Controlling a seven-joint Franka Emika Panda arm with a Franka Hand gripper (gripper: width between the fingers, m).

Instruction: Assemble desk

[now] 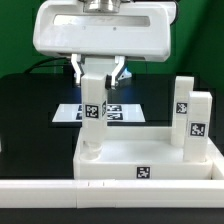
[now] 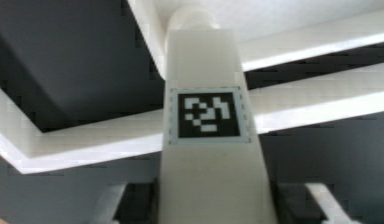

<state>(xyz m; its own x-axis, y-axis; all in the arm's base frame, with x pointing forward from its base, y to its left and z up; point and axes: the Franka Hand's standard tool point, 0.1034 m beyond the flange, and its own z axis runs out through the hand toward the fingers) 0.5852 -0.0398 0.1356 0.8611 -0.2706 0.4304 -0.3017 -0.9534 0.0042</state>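
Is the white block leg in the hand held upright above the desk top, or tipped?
Upright. The white tagged block leg stands vertical between the fingers of the hand, its foot just above the white rimmed plastic desk top.

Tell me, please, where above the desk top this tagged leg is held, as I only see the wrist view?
Observer: The leg is held upright just above the desk top's front corner, on the exterior view's left, between the fingers of the gripper.
Operator: Are other legs in place?
Observer: Yes, two stand upright on the exterior view's right: a nearer leg and a farther leg.
Operator: What lies behind the desk top?
Observer: The marker board, flat on the black table.
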